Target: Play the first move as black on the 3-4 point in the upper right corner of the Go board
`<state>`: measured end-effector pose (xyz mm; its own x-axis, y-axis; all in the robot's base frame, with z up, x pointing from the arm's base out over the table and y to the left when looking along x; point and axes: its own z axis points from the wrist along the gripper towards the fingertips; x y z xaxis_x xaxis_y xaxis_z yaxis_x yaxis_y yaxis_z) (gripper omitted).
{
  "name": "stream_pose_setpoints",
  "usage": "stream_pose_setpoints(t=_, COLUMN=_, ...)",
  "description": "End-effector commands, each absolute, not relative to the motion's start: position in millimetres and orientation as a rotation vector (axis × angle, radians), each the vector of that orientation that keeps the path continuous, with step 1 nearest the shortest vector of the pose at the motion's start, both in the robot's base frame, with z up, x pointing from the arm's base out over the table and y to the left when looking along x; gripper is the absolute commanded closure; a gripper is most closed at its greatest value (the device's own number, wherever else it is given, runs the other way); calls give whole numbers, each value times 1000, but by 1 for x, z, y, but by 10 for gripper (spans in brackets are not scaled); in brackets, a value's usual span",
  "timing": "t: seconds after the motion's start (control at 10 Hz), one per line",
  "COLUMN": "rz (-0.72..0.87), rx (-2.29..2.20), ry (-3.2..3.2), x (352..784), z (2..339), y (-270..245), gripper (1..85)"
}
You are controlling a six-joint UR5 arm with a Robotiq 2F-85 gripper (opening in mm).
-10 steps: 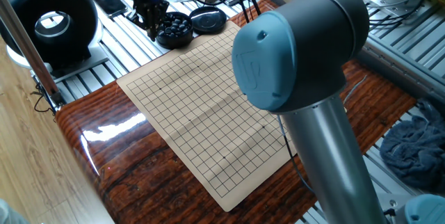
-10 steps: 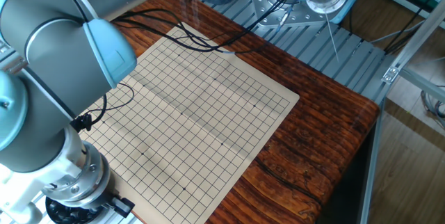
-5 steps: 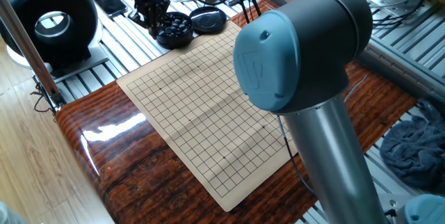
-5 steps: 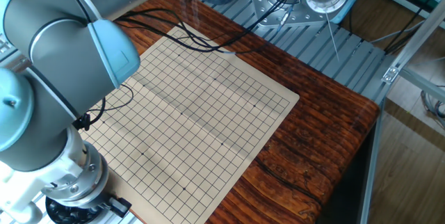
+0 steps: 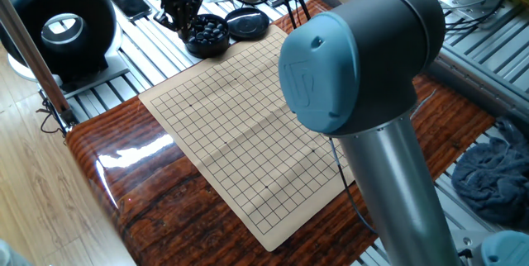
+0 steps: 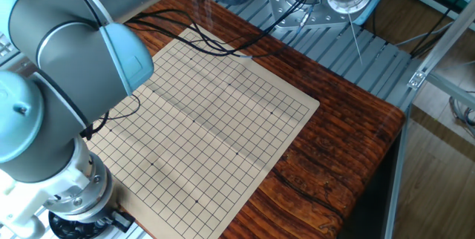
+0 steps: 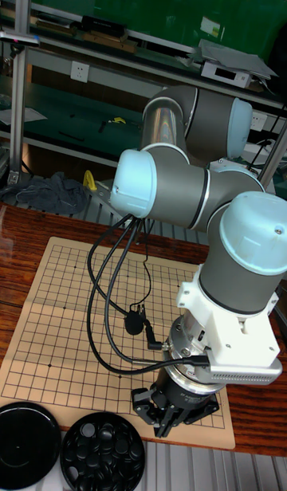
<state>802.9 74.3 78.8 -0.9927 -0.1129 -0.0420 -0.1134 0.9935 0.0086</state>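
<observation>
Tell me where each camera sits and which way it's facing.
One fixed view: high behind the arm's blue-capped elbow, looking across the tan gridded Go board to the round black bowl of stones; gripper beside it.
The other fixed view: above the bowl end, facing the opposite way; arm joints show.
Tall fixed view: above the bowl end, looking down; whole arm shows.
All share the board.

A: The table (image 5: pixel 132 192) looks like dark reddish wood, lacquered so glossy it mirrors the light. The Go board (image 5: pixel 240 125) is pale, matt, smooth, with a faint fold crease.

B: The arm (image 7: pixel 183 188) has brushed grey metal tubes and smooth light-blue plastic caps. The bowl (image 7: pixel 104 453) holds shiny black stones (image 7: pixel 100 447); a crumpled grey-blue cloth (image 5: pixel 496 175) looks soft.
</observation>
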Motion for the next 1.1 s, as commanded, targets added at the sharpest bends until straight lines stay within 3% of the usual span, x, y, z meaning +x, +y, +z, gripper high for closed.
stream_pose_setpoints(t=0.0, rz=53, rx=-123, ry=3115, x=798, z=80, y=79, gripper=843)
stream_pose_setpoints(t=1.0, rz=-47, rx=-52, ry=3125, x=753, z=79, y=89, gripper=843)
